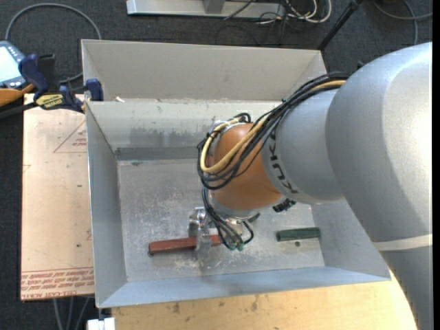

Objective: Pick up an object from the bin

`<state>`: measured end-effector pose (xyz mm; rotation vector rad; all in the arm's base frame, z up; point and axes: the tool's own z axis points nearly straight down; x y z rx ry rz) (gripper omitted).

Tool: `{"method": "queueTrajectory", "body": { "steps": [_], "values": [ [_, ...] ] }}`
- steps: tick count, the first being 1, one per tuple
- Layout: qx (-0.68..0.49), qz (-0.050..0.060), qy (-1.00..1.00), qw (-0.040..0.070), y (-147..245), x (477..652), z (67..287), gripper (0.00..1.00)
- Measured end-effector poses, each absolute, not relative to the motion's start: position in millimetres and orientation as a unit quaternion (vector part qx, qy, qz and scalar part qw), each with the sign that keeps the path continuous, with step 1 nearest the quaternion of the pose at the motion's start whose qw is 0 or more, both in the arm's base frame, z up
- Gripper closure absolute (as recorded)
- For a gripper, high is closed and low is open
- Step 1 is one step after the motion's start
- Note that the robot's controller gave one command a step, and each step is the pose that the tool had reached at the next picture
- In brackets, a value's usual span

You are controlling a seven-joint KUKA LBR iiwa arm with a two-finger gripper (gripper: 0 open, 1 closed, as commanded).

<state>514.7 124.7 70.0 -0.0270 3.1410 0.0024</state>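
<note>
Reaching in from the right of the camera view, the grey arm (pixel 371 136) is recorded as bent downward over the grey metal bin (pixel 103 205), its broad last link lying across the bin's right half.

Item: wrist. An orange cover (pixel 237 174) is carried at the wrist, looped over by black and yellowish cables (pixel 218 150); it is tilted down and toward the bin's front.

Item: gripper (pixel 204 238). It is lowered to the floor of the bin near the front wall and is set at the right-hand part of a flat red-brown bar (pixel 168 246). Whether the jaws are apart, together or clamped on the bar cannot be told, the metal parts being crowded there.

Item: red-brown bar. It is laid flat and lengthwise along the front of the floor, left of centre.

Item: dark green bar (pixel 298 234). It is laid flat toward the front right, well apart from the gripper.
</note>
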Motion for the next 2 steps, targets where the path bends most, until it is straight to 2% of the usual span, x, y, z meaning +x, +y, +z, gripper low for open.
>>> {"method": "queueTrajectory", "body": {
  "steps": [1,2],
  "values": [
    [-0.008,0.001,1.0,0.002,125,516.0,103,1.0],
    [-0.008,0.001,1.0,0.001,126,516.8,117,1.0]
  ]
}}
